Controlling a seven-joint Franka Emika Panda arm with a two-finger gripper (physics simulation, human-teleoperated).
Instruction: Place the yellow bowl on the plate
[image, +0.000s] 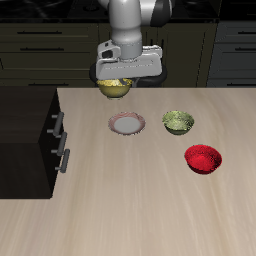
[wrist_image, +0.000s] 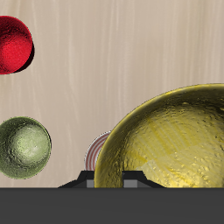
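My gripper (image: 118, 84) is shut on the yellow bowl (image: 117, 89) and holds it in the air, above and a little behind the plate (image: 128, 123). In the wrist view the yellow bowl (wrist_image: 171, 140) fills much of the frame, its speckled glossy inside facing me, and it hides most of the plate (wrist_image: 94, 151), of which only a striped pinkish rim edge shows. The plate is small and flat with a pale centre and pinkish-brown rim, resting on the table. My fingertips show on either side of the bowl's rim.
An olive-green bowl (image: 178, 122) sits beside the plate; it also shows in the wrist view (wrist_image: 24, 147). A red bowl (image: 203, 158) lies nearer the table's front edge, also in the wrist view (wrist_image: 13, 45). A dark cabinet with drawer handles (image: 60, 140) borders the table's side.
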